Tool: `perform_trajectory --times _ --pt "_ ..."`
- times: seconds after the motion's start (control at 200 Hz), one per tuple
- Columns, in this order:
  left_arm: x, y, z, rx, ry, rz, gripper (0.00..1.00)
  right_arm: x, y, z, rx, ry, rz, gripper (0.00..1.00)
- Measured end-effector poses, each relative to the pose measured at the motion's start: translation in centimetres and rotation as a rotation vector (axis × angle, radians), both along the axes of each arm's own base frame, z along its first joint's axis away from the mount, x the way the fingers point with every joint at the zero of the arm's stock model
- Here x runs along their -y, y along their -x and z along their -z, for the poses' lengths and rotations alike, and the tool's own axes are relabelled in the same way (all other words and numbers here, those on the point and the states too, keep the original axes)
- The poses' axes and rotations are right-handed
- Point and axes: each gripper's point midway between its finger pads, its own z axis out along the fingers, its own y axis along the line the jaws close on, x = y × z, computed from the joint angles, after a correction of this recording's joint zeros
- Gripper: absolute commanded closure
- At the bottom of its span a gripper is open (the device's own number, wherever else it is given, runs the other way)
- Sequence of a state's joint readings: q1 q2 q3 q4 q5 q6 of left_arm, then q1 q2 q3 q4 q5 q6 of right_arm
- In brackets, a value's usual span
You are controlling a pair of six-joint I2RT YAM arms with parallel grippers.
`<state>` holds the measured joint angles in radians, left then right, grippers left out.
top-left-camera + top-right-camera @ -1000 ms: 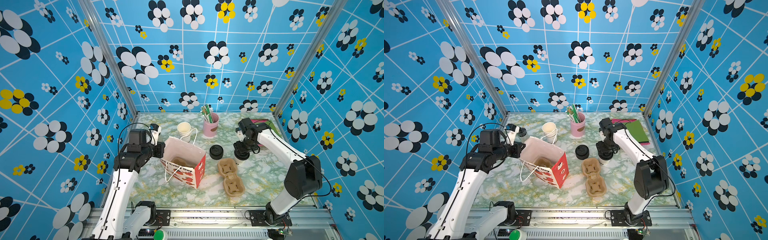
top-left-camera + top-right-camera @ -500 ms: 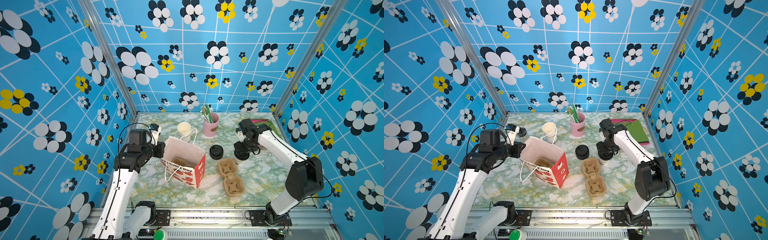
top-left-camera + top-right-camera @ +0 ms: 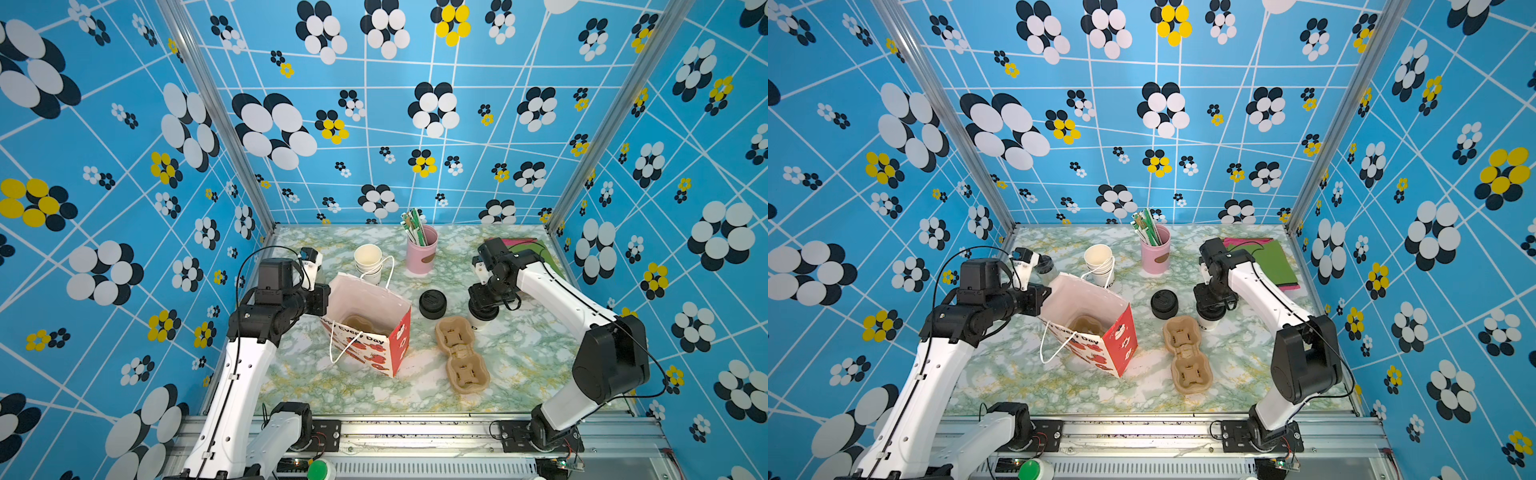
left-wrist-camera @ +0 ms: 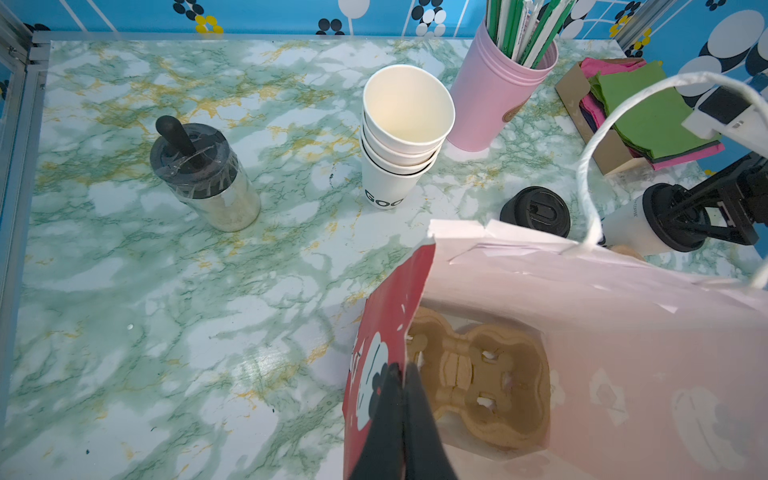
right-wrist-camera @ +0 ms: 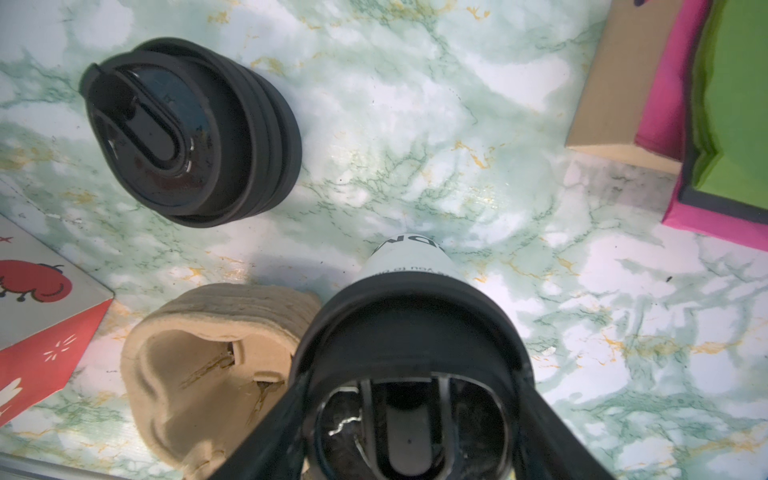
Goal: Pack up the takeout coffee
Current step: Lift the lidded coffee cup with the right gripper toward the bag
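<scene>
The takeout coffee (image 3: pixel 482 321) (image 3: pixel 1207 323) is a white paper cup with a black lid (image 5: pixel 411 316), standing on the marble table right of centre. My right gripper (image 3: pixel 484 308) (image 5: pixel 415 374) comes down over it, a finger pressed on each side of the lid. The red and white paper bag (image 3: pixel 374 347) (image 3: pixel 1113 347) stands open left of centre, with a brown cup carrier (image 4: pixel 478 374) lying inside. My left gripper (image 3: pixel 328 297) (image 4: pixel 403 370) is shut on the bag's left rim.
A second brown carrier (image 3: pixel 461 353) lies close beside the coffee. A pile of black lids (image 3: pixel 432 303) stands between bag and coffee. Behind are stacked lidless cups (image 3: pixel 368 259), a pink cup of straws (image 3: pixel 423 249), a box of napkins (image 3: pixel 1262 257) and a lidded jar (image 4: pixel 205 178).
The right gripper's jaws have drawn in around the coffee's lid. The left arm, the bag and the cup have not visibly moved.
</scene>
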<state>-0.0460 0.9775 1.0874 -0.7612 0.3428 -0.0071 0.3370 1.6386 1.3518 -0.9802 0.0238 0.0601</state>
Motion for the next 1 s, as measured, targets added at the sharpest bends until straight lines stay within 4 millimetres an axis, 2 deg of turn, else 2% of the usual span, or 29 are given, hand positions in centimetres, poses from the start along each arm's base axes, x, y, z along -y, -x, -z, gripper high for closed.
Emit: perform_trajectory --times 0.23,0.41,0.7,0.825,0.999 --pt "0.0 0.0 0.0 0.0 0.0 0.0 0.97 0.2 0.8 -0.6 -0.013 0.0 0.003 0.36" --pt "0.0 0.0 -0.1 0.003 0.0 0.0 0.97 0.3 1.2 -2.9 0.022 -0.014 0.003 0.37" --pt "0.0 -0.1 -0.1 0.006 0.0 0.0 0.97 -0.5 0.9 -8.7 0.144 -0.073 -0.008 0.38" --pt "0.0 -0.1 -0.1 0.005 0.0 0.0 0.97 -2.2 1.0 -12.1 0.214 -0.133 -0.038 0.39" --pt "0.0 -0.1 -0.1 0.006 0.0 0.0 0.99 -5.4 1.7 -18.3 0.341 -0.245 -0.118 0.4"
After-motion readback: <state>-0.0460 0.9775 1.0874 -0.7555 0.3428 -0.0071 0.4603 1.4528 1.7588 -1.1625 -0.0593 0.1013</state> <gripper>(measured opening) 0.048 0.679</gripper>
